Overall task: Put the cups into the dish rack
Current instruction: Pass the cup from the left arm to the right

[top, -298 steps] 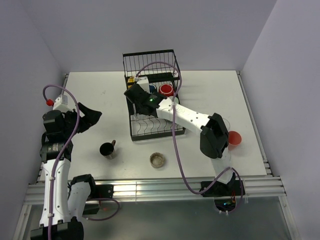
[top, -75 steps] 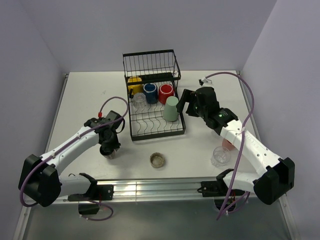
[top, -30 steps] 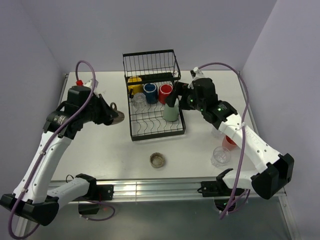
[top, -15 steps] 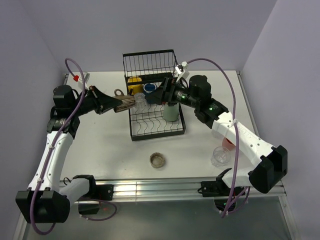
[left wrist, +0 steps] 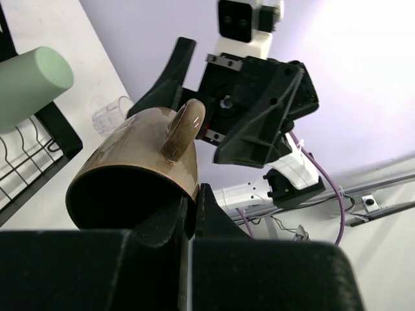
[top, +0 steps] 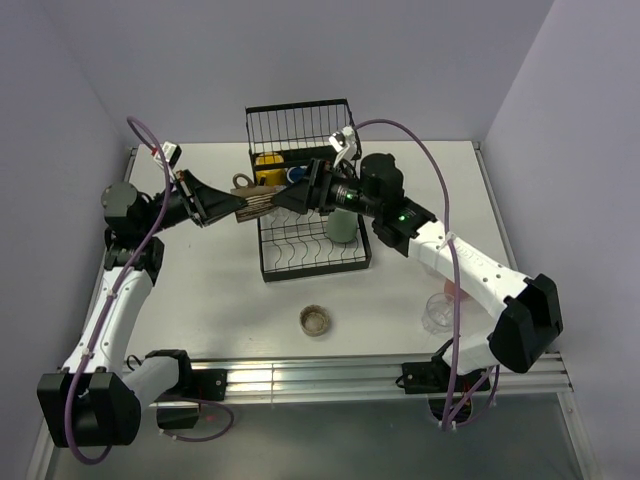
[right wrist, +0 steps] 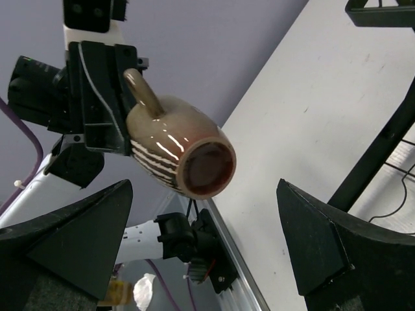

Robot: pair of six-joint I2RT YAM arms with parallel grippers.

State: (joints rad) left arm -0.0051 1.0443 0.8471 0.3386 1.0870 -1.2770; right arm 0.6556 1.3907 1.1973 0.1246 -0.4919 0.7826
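Pinching brown striped glazed mug (top: 255, 198) sideways in clamped left gripper (top: 224, 206), hovering above 9 o'clock edge of black wire dish rack (top: 316, 272). Facing wide-spread, empty right gripper (top: 300, 195). Risking drop if releasing before right gripper closing.

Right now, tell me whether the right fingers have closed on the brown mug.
No, the right fingers stand wide open on either side of the brown mug, apart from it, while the left fingers grip it.
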